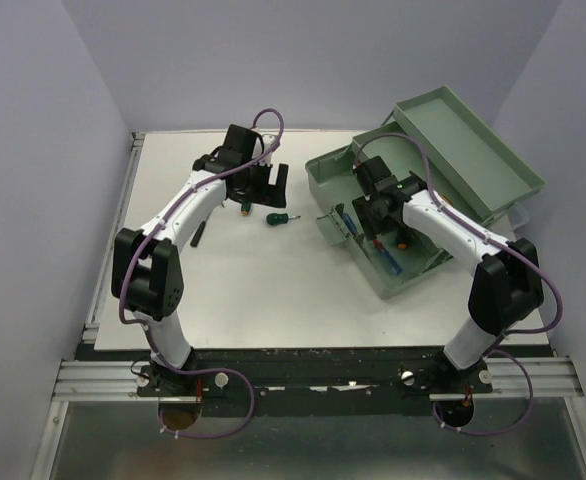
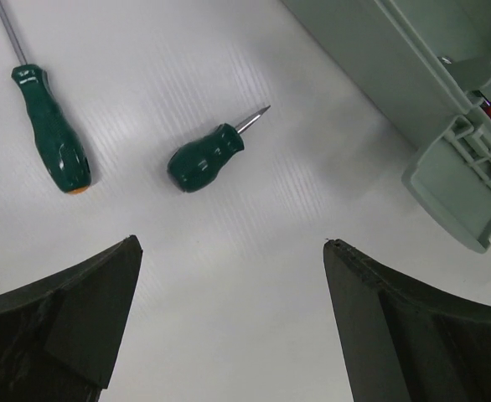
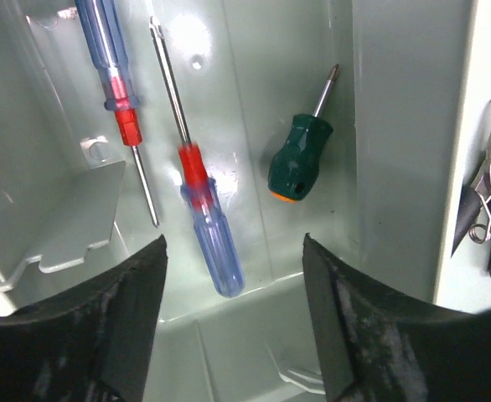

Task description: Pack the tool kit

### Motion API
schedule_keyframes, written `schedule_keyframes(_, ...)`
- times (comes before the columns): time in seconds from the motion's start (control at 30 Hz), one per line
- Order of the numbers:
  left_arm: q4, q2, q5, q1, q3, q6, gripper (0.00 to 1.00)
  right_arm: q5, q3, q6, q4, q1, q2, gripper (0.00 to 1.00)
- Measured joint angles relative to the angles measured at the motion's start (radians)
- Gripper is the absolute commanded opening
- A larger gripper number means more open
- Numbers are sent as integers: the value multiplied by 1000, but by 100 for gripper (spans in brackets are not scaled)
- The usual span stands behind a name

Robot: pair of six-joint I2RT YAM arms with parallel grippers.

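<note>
right now i see my left gripper [image 2: 230, 244] spread wide over a stubby green screwdriver [image 2: 204, 157] just left of the toolbox [image 1: 473, 150]; my right gripper [image 3: 234, 241] hangs open and empty inside the toolbox, above a blue-handled screwdriver [image 3: 212, 226]

The white table [image 1: 253, 290] carries the open toolbox [image 1: 420, 272] on its right half, a stubby green screwdriver [image 1: 273, 219] lying near the toolbox's left side without touching it, and a long green screwdriver [image 1: 198, 233] farther left of the toolbox, well apart from it.
</note>
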Motion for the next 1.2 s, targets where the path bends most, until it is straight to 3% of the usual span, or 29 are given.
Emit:
schedule_keyframes(0.33,-19,170,9,0,79,84,99,-153,-101,1,96,-2,-155,78)
schedule_keyframes(0.6,-53,359,-37,-23,216,132,99,-278,-202,9,188,-2,-354,78)
schedule_keyframes(0.83,-67,430,-101,-60,259,140,96,-325,-229,18,217,-2,-414,78)
schedule_keyframes(0.97,-77,451,-122,-60,259,138,79,-336,-236,25,222,-3,-422,78)
schedule_keyframes(1.2,-77,460,-185,-71,243,142,16,-342,-242,37,235,-4,-427,78)
